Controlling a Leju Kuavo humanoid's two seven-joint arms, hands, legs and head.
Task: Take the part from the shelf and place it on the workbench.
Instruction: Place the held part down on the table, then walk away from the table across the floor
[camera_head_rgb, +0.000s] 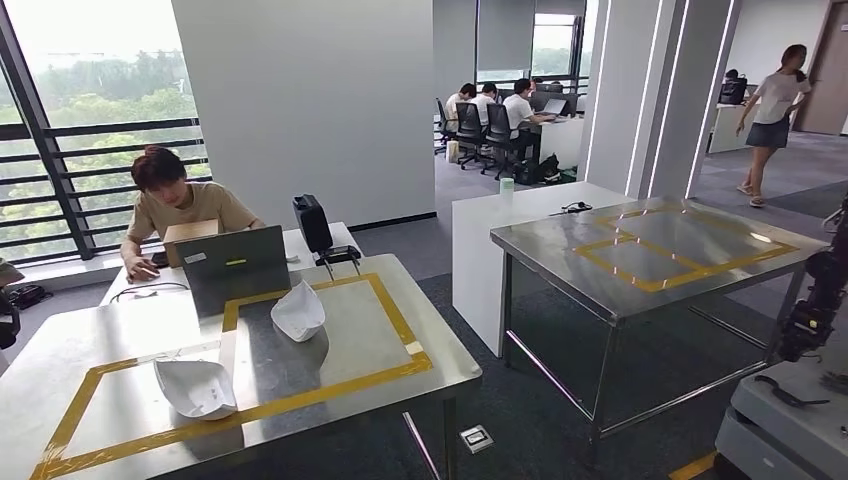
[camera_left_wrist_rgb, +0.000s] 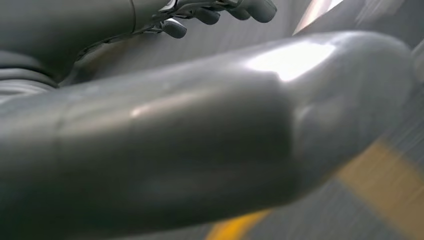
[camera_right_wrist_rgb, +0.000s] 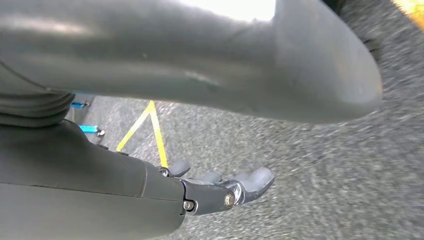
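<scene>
Plainly both empty — left hand (camera_left_wrist_rgb: 220, 12) fingers slack; right hand (camera_right_wrist_rgb: 220, 187) loosely apart, over grey carpet (camera_right_wrist_rgb: 325, 175).

Brushed, reflective steel workbench (camera_head_rgb: 120, 350); matt white parts (camera_head_rgb: 298, 312).

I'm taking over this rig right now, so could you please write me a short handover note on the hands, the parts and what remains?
Left hand: fingers apart, holding nothing.
Right hand: fingers apart, holding nothing, above the carpet.
Two white parts lie inside the yellow tape on the near steel workbench; a person works at a laptop behind it.
A second steel table stands to the right.
Left: I can't see the shelf; whether more parts remain cannot be told.
</scene>
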